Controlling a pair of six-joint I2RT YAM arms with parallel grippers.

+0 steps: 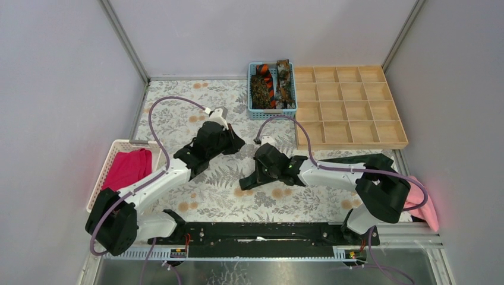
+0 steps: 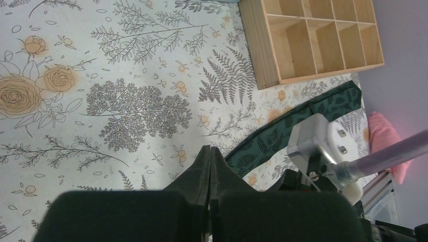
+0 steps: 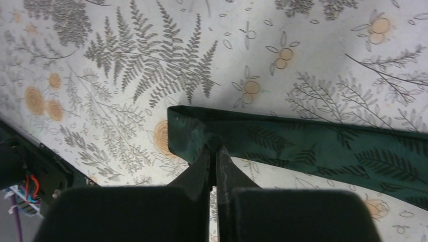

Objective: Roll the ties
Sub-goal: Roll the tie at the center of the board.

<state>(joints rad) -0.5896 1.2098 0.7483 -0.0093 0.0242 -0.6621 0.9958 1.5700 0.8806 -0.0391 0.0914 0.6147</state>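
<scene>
A dark green tie (image 3: 323, 148) with a leaf pattern lies across the flowered tablecloth; in the top view the tie (image 1: 368, 159) runs from the right side toward the middle, partly under my right arm. My right gripper (image 3: 214, 147) is shut on its folded left end, and in the top view this right gripper (image 1: 251, 179) sits low over the cloth. My left gripper (image 2: 210, 149) is shut with nothing between its fingers, just left of the tie (image 2: 272, 138). Seen from above, the left gripper (image 1: 238, 144) is behind and left of the right one. More ties (image 1: 270, 86), mottled brown and orange-striped, lie in a blue basket.
The blue basket (image 1: 252, 89) stands at the back centre, with a wooden compartment tray (image 1: 350, 107) to its right. A white basket (image 1: 107, 169) holding a magenta cloth (image 1: 128, 169) is at the left edge. A pale pink cloth (image 1: 425, 208) lies at the right edge.
</scene>
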